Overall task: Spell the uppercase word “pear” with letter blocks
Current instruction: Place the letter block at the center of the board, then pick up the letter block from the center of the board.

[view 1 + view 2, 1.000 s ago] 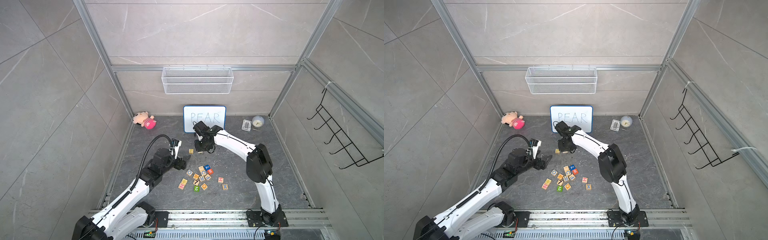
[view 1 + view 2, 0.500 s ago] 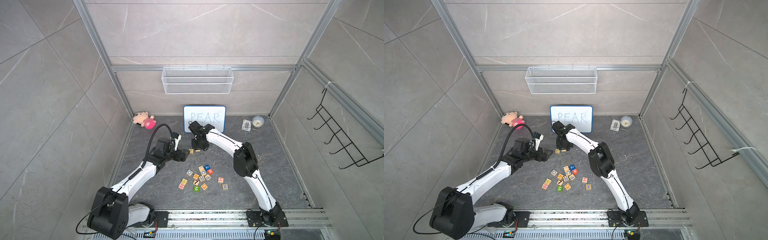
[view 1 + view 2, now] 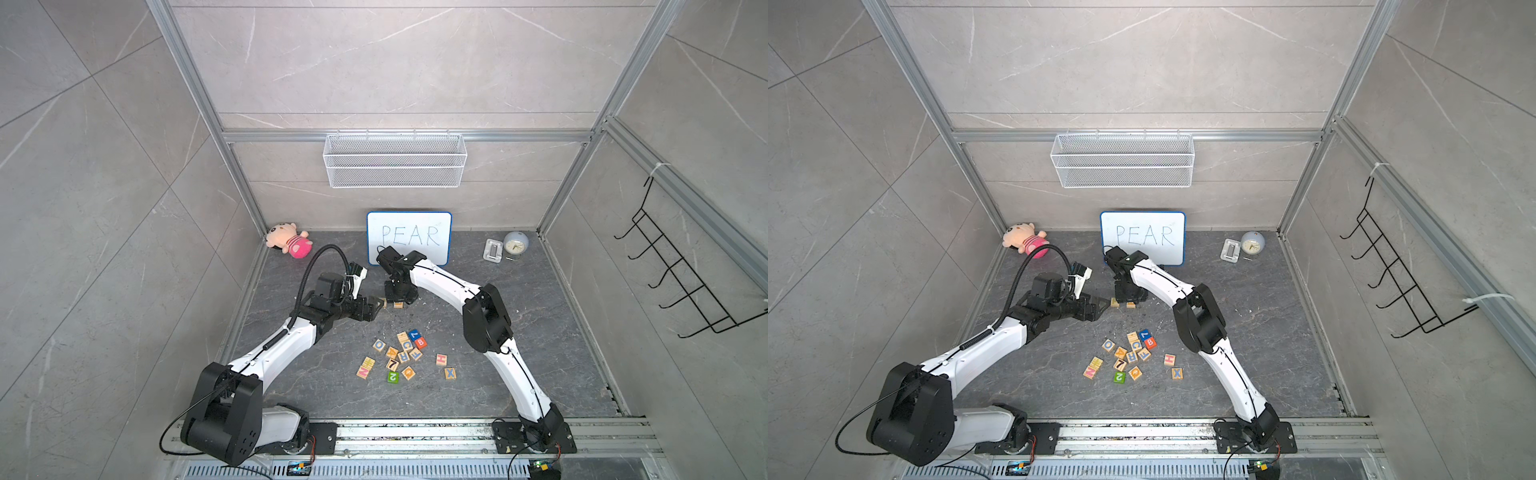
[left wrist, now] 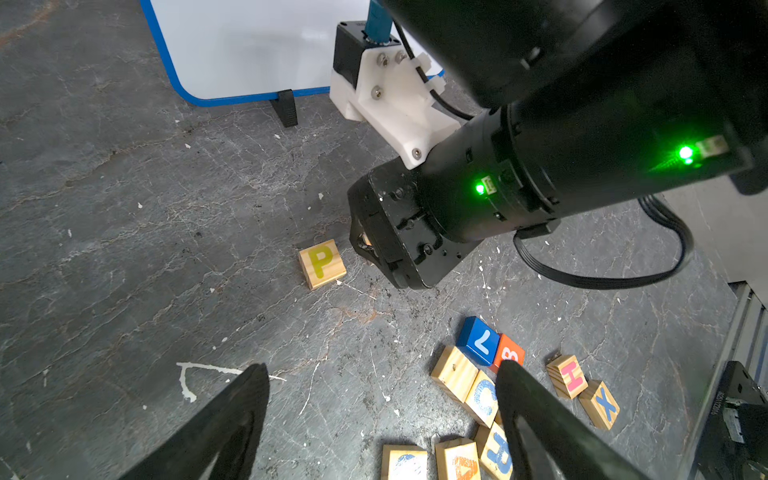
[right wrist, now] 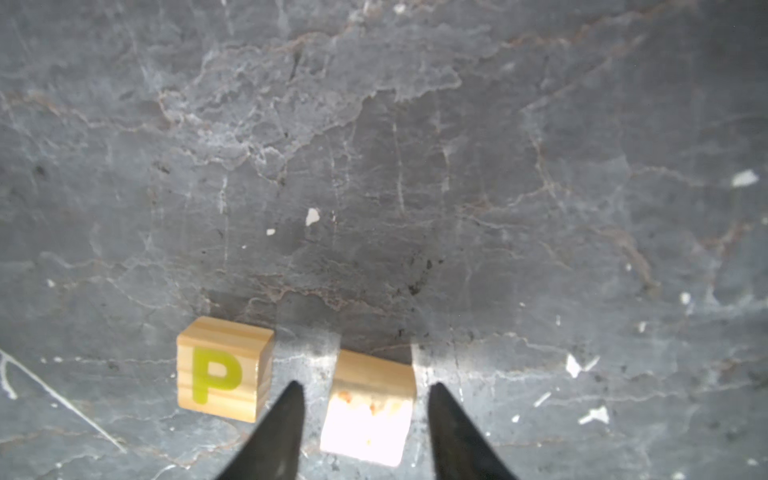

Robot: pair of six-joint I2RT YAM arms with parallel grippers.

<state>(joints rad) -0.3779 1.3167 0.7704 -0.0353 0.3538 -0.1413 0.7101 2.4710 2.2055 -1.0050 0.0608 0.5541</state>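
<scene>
The yellow P block [image 5: 224, 370] [image 4: 322, 263] lies flat on the dark floor in front of the whiteboard. Just beside it sits a second letter block [image 5: 370, 399], its top face washed out with orange traces, so I cannot read the letter. My right gripper [image 5: 365, 386] [image 3: 398, 301] stands over that block, open, with a gap on each side of it. In both top views the two blocks [image 3: 1114, 302] form a short row. My left gripper [image 4: 381, 368] [image 3: 376, 307] is open and empty, just left of the row. The blue R block [image 4: 496, 453] lies in the loose pile.
A pile of other letter and number cubes [image 3: 399, 357] lies mid-floor. The blue-framed whiteboard [image 3: 409, 237] reading PEAR stands at the back. A plush toy [image 3: 291, 243] is back left, a clock [image 3: 516, 243] back right, and a wire basket [image 3: 395, 160] hangs on the wall.
My right gripper has opened, leaving the second block on the floor beside the P. The left arm has reached a little farther toward the row.
</scene>
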